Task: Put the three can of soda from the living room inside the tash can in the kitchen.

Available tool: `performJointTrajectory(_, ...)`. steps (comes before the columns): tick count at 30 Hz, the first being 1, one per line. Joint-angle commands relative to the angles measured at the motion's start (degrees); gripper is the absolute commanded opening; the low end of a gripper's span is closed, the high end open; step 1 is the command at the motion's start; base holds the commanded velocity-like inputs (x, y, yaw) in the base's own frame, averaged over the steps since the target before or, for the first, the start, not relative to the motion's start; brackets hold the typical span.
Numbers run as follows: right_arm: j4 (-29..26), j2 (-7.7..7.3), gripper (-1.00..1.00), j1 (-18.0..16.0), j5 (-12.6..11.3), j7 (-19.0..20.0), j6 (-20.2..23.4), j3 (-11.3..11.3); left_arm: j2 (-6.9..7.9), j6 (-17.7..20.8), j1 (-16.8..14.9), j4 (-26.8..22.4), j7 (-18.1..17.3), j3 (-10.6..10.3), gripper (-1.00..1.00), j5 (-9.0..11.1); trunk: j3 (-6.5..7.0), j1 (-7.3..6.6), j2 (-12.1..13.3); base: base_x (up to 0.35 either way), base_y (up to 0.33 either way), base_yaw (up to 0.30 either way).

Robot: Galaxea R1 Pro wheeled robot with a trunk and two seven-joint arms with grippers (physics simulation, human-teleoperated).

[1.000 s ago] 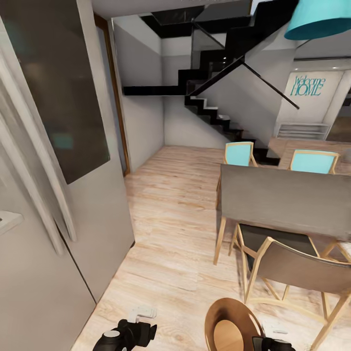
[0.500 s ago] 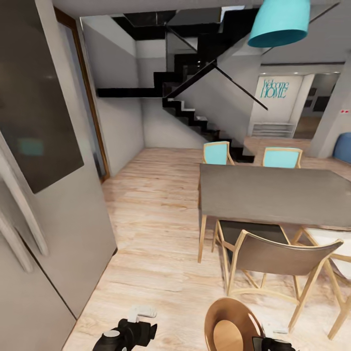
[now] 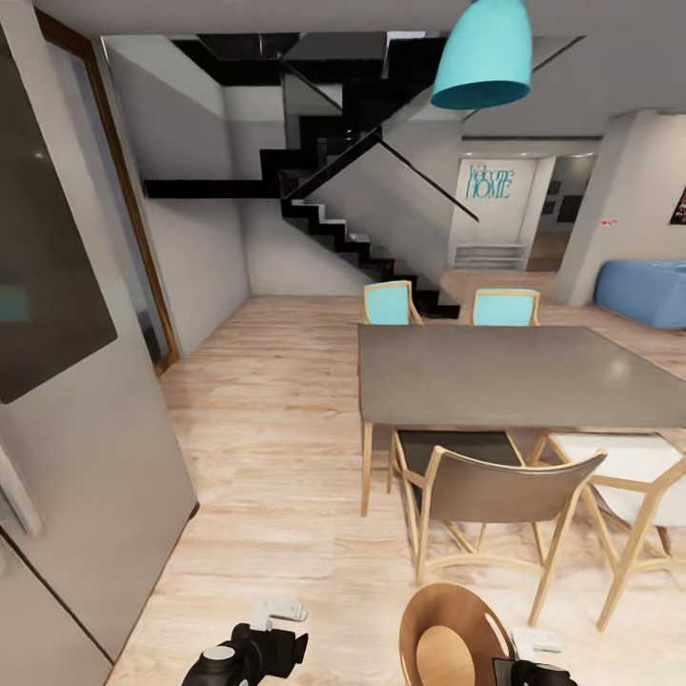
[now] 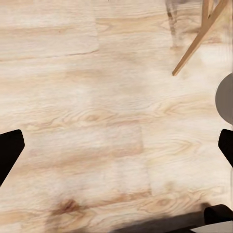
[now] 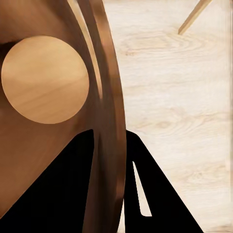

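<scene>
Wood floor (image 3: 286, 429) is seen beside a grey dining table (image 3: 514, 376) | tash can (image 3: 448, 638) is held low at right, its rim clenched by the right gripper (image 5: 108, 145) | left gripper (image 4: 116, 150) is spread wide above bare floor.

- The pale wood plank floor (image 3: 286, 429) runs from the bottom edge of the head view up to the stair foot at centre.
- A grey dining table (image 3: 514, 376) on wooden legs stands on it at centre right.
- A grey-backed wooden chair (image 3: 495, 495) stands on the floor at the table's near edge; a white-seated chair (image 3: 619, 467) is at lower right.
- Two turquoise chairs (image 3: 391, 303) stand at the table's far edge.
- A blue sofa (image 3: 643, 291) sits on the floor at the right edge.
- The black staircase (image 3: 353, 238) meets the floor behind the table.
</scene>
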Motion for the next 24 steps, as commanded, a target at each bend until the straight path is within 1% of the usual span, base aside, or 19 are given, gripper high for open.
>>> performJointTrajectory(1,0.0,0.00,-1.00,0.0,-0.2,0.4,0.0,0.0,0.00,0.0,0.0,0.0,0.0,-0.1,1.00,0.0,0.26,-0.23,0.4,0.000,0.000,-0.231)
performJointTrajectory(8,0.0,-0.01,-1.00,0.0,-0.2,0.5,0.0,0.0,0.01,0.0,0.0,0.2,0.0,-0.2,1.00,-0.1,2.01,-1.77,3.2,0.000,0.000,-0.231)
performJointTrajectory(24,0.0,-0.08,-1.00,0.0,-0.2,0.6,0.0,0.0,0.08,-0.1,0.0,0.4,0.0,-0.2,1.00,-0.1,3.16,-1.77,3.2,0.000,0.000,-0.223)
